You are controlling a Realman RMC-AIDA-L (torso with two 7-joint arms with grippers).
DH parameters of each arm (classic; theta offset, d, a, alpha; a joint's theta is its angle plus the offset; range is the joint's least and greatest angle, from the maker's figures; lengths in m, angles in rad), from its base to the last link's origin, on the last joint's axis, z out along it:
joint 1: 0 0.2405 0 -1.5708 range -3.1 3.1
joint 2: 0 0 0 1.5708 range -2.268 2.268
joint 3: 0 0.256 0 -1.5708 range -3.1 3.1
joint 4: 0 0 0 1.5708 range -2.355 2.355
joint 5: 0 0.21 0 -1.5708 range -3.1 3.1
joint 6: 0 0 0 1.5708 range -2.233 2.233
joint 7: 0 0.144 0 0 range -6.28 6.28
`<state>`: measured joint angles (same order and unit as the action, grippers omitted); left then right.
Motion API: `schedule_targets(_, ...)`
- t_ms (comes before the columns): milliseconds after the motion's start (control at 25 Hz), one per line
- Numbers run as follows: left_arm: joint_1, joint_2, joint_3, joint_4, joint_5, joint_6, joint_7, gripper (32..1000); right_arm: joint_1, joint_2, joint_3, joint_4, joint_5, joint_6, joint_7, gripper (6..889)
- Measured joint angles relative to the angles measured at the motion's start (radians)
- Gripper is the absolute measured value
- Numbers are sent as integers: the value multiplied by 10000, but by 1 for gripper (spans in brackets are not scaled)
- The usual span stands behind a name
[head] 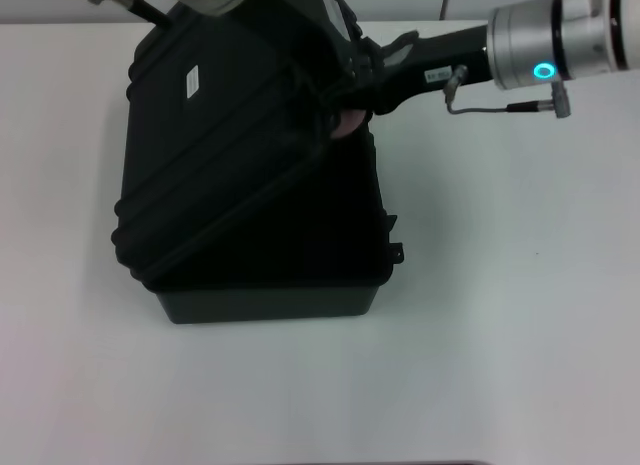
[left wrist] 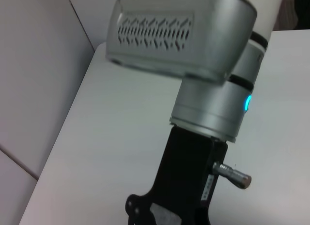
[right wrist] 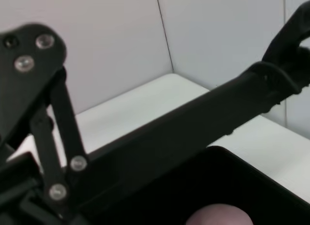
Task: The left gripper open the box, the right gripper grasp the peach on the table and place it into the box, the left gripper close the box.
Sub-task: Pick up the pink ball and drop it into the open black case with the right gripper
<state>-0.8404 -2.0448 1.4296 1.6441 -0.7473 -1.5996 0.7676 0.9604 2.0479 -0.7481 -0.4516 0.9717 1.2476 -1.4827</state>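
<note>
My left end effector (head: pixel 330 60) props the ribbed lid (head: pixel 215 155) of the box (head: pixel 270 285) up at a slant, so the opening stays clear; I cannot tell how its fingers stand. My right end effector (head: pixel 350 110) reaches in over the far rim, nearly closed near the peach (head: pixel 345 125), which is inside the box. The box sits on the white counter (head: pixel 500 285).
</note>
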Motion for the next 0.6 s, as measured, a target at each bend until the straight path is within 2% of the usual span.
schedule_targets(200,4,0,0,-15,-2,5,20,95,24,-1,-171,49,-7,-196,76,222)
schedule_targets(440,9,0,0,-33,-5,5,24,96,29,-1,-177,56,-7,-314,177,465)
schedule_targets(520,11,0,0,-35,-5,5,25,96,29,-2,-179,55,-10,-347,182,596)
schedule_targets(600,13,0,1,-37,-6,4,25,96,30,-1,-182,55,-17,-413,183,620)
